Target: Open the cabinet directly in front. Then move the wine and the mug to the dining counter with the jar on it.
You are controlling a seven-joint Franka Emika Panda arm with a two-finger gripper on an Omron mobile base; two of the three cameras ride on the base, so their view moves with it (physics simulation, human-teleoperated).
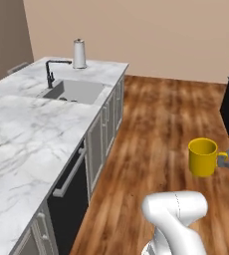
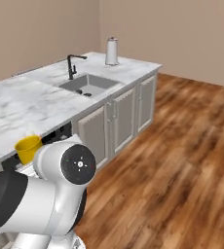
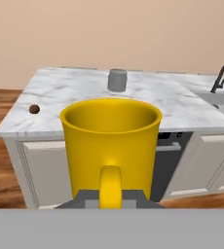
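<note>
Marble covers the top of the long bench [image 1: 22, 134], which has a sink [image 1: 76, 91] with a black tap [image 1: 51, 72] and a paper towel roll [image 1: 79, 54] behind it; wooden floor [image 1: 161, 129] lies beside it. The yellow mug [image 3: 111, 146] hangs upright in the air over the floor, clear of the bench. The gripper [image 3: 111, 197] has its jaws closed on the mug's handle. In the hand view the grey jar [image 3: 117, 80] stands on the bench beyond the mug, and a small brown round thing [image 3: 34, 109] lies near the bench's left edge.
</note>
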